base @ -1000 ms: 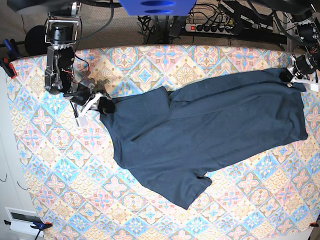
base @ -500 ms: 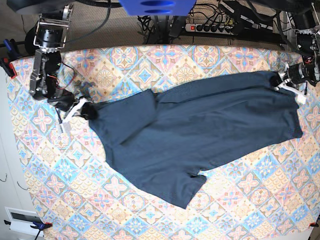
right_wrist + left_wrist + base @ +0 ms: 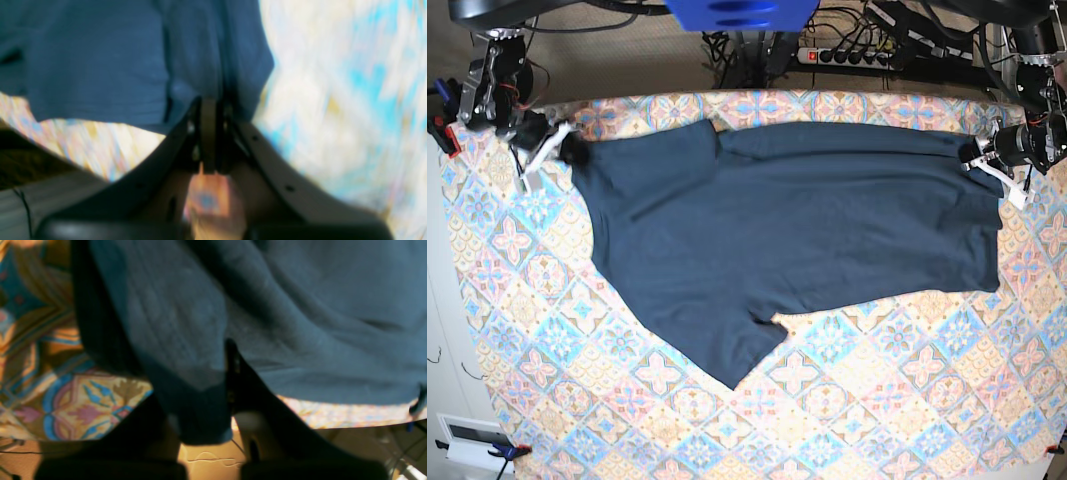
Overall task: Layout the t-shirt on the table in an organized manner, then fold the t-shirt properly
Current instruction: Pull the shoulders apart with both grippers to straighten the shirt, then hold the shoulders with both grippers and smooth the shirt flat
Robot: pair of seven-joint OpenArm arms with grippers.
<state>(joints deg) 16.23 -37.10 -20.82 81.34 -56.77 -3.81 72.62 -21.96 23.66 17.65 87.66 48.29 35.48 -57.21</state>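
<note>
Between our two grippers the shirt (image 3: 787,230) now hangs stretched in a long band along the near edge of the table (image 3: 897,400), where a second ago it lay slack and slanted across the middle. Our right gripper (image 3: 562,148) has swung outward and toward us, to the near corner on its own side, dragging the shoulder end with it; our left gripper (image 3: 979,152) has barely shifted and anchors the hem corner. Both are clamped on cloth. In the right wrist view the jaws sit pressed together with blue fabric (image 3: 213,66) bunched directly ahead of them, and in the left wrist view a fold of fabric (image 3: 186,380) drapes down over the closed fingers.

The pull has not taken out the deep fold that sat near the right gripper, but the top edge now runs nearly straight from one gripper to the other. Below that line the body spreads away from us, with one sleeve pointing down and toward the right gripper's side; the hem below the left gripper looks a little skewed.

We judge the layout step well underway but unfinished: the shirt is taut, not yet settled flat and centred. Next comes releasing it, the left gripper first. Folding has not begun.
</note>
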